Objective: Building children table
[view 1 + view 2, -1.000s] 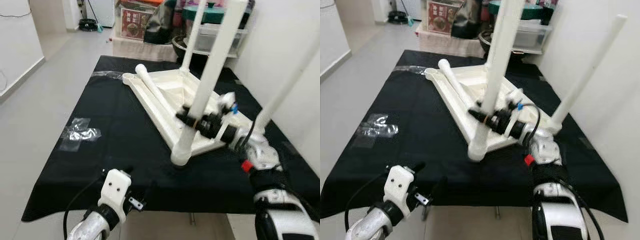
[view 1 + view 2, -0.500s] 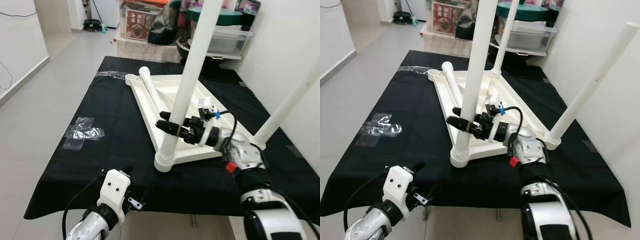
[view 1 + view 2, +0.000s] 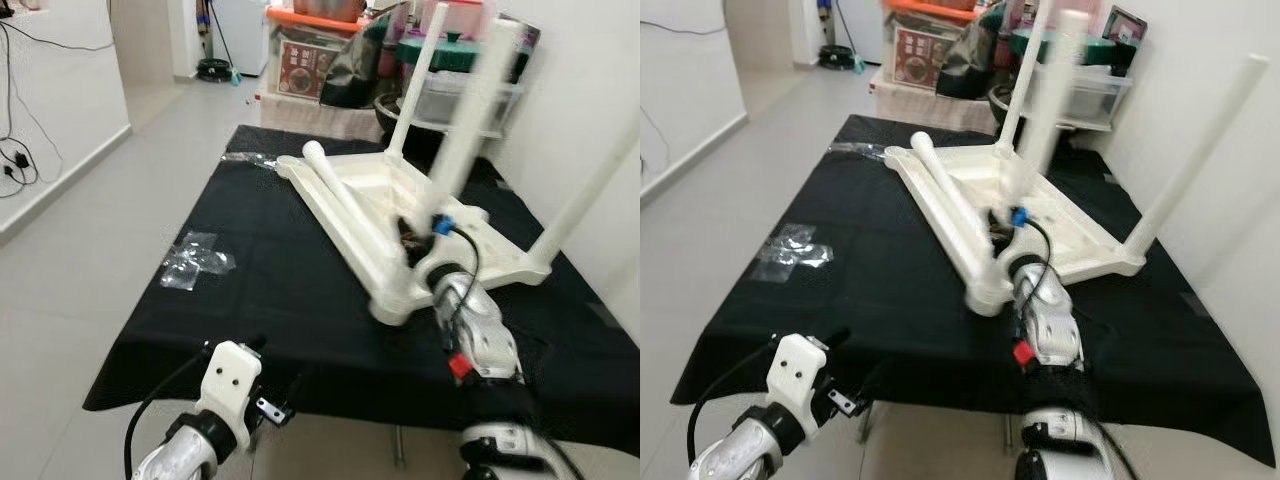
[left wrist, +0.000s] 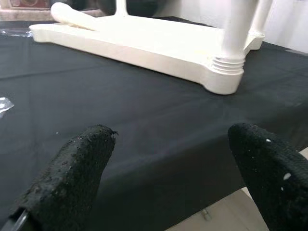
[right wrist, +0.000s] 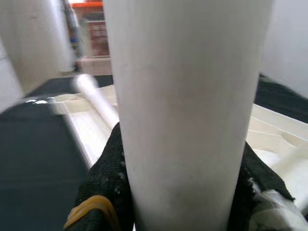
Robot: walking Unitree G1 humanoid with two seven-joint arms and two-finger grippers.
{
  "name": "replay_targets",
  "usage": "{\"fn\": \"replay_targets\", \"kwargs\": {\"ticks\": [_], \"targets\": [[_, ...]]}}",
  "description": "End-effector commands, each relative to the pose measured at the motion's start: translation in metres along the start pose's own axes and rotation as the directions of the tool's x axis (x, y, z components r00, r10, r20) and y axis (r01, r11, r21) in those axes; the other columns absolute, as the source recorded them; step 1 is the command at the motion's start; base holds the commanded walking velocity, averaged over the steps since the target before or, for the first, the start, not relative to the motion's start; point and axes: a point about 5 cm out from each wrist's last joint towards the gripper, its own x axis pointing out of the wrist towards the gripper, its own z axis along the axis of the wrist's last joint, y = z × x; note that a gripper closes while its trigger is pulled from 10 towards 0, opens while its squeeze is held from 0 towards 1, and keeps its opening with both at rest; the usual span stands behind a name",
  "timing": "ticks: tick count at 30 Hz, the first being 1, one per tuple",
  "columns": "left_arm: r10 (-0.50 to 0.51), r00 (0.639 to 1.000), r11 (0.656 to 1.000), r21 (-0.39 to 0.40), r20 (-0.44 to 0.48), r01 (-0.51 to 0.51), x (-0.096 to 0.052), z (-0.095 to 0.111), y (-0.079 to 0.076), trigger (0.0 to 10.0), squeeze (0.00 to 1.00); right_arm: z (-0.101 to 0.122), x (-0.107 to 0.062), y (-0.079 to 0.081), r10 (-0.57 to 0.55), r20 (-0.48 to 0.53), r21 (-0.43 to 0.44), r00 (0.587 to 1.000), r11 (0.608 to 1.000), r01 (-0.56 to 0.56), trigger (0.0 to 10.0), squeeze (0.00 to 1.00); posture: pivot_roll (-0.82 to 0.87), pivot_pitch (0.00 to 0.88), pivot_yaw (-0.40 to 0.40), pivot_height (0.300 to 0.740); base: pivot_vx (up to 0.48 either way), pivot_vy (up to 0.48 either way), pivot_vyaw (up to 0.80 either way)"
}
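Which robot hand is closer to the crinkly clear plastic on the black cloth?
Left. The left gripper hangs off the table's near edge, nearer the clear plastic wrapper; the right gripper clamps a table leg, farther away.

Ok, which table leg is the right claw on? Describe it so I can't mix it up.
On the black cloth lies the upturned white tabletop. The leg in the right claw rises from its near corner, the one closest to the robot, and looks motion-blurred, unlike the other legs.

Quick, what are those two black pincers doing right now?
Left pincer: open, holding nothing, near the edge of the black table.
Right pincer: closed around a white table leg.
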Motion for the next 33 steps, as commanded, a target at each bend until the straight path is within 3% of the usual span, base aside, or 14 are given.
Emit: {"fn": "replay_targets", "kwargs": {"ticks": [1, 4, 5, 7, 8, 14, 15, 20, 22, 28, 30, 31, 32, 33], "targets": [[-0.007, 1.000, 1.000, -0.008, -0.008, 0.007, 0.001, -0.003, -0.001, 10.0, 0.00, -0.011, -0.012, -0.004, -0.130, -0.053, -0.001, 0.990, 0.992, 0.130, 0.0, 0.00, 0.14, 0.003, -0.136, 0.740, 0.000, 0.000, 0.00], [-0.006, 1.000, 1.000, -0.008, -0.007, 0.006, 0.001, -0.003, -0.001, 10.0, 0.00, -0.017, -0.020, 0.016, -0.126, -0.096, 0.053, 0.987, 0.990, 0.131, 0.0, 0.00, 0.14, 0.006, -0.138, 0.740, 0.000, 0.000, 0.00], [-0.005, 1.000, 1.000, -0.009, -0.007, 0.005, 0.001, -0.002, -0.001, 10.0, 0.00, -0.016, -0.020, 0.026, -0.090, -0.082, 0.075, 0.993, 0.993, 0.096, 3.0, 0.00, 0.14, 0.007, -0.138, 0.740, 0.000, 0.000, 0.00], [-0.005, 1.000, 1.000, -0.009, -0.007, 0.005, 0.001, -0.002, -0.001, 10.0, 0.00, -0.016, -0.020, 0.026, -0.090, -0.082, 0.075, 0.993, 0.993, 0.096, 3.0, 0.00, 0.14, 0.007, -0.138, 0.740, 0.000, 0.000, 0.00], [-0.005, 1.000, 1.000, -0.010, -0.007, 0.005, 0.001, -0.002, -0.002, 10.0, 0.00, -0.014, -0.019, 0.032, -0.055, -0.064, 0.091, 0.996, 0.994, 0.061, 10.0, 1.00, 0.14, 0.009, -0.139, 0.740, 0.000, 0.000, 0.00], [-0.005, 1.000, 1.000, -0.017, -0.007, 0.004, 0.002, -0.002, -0.002, 10.0, 0.00, -0.003, -0.013, 0.035, 0.034, 0.027, 0.107, 0.999, 0.994, -0.037, 10.0, 1.00, 0.13, 0.015, -0.140, 0.740, 0.000, 0.000, 0.00], [-0.004, 1.000, 1.000, -0.018, -0.007, 0.004, 0.002, -0.002, -0.002, 10.0, 0.00, 0.002, -0.009, 0.035, 0.094, 0.054, 0.128, 0.994, 0.987, -0.100, 10.0, 0.00, 0.13, 0.015, -0.138, 0.740, 0.000, 0.000, 0.00], [-0.004, 1.000, 1.000, -0.019, -0.007, 0.004, 0.002, -0.002, -0.001, 10.0, 0.00, 0.008, -0.006, 0.030, 0.114, 0.079, 0.109, 0.990, 0.987, -0.122, 10.0, 0.00, 0.12, 0.015, -0.137, 0.740, 0.000, 0.000, 0.00], [-0.004, 1.000, 1.000, -0.020, -0.007, 0.004, 0.003, -0.002, -0.001, 10.0, 0.00, 0.017, 0.003, 0.026, 0.360, 0.090, 0.127, 0.929, 0.921, -0.369, 10.0, 0.00, 0.12, 0.013, -0.139, 0.740, 0.000, 0.000, 0.00], [-0.003, 1.000, 1.000, -0.020, -0.006, 0.003, 0.004, -0.002, -0.001, 10.0, 0.00, 0.026, 0.010, 0.014, 0.616, 0.070, 0.131, 0.785, 0.774, -0.619, 10.0, 0.00, 0.13, 0.013, -0.140, 0.740, 0.000, 0.000, 0.00], [-0.003, 1.000, 1.000, -0.020, -0.005, 0.003, 0.004, -0.002, -0.001, 10.0, 0.00, 0.028, 0.008, 0.013, 0.711, 0.048, 0.156, 0.702, 0.688, -0.708, 10.0, 0.00, 0.13, 0.014, -0.141, 0.740, 0.000, 0.000, 0.00], [-0.002, 1.000, 1.000, -0.020, -0.004, 0.002, 0.004, -0.002, -0.001, 10.0, 0.00, 0.030, 0.003, 0.014, 0.819, 0.031, 0.171, 0.573, 0.561, -0.810, 10.0, 0.00, 0.13, 0.014, -0.142, 0.740, 0.000, 0.000, 0.00], [-0.002, 1.000, 1.000, -0.020, -0.004, 0.002, 0.004, -0.002, -0.001, 10.0, 0.00, 0.030, 0.003, 0.014, 0.819, 0.031, 0.171, 0.573, 0.561, -0.810, 10.0, 0.00, 0.13, 0.014, -0.142, 0.740, 0.000, 0.000, 0.00], [-0.001, 1.000, 1.000, -0.019, -0.004, 0.001, 0.004, -0.002, -0.001, 10.0, 0.00, 0.031, -0.002, 0.016, 0.895, 0.011, 0.177, 0.447, 0.438, -0.881, 10.0, 0.00, 0.13, 0.014, -0.144, 0.740, 0.000, 0.000, 0.00]]}}
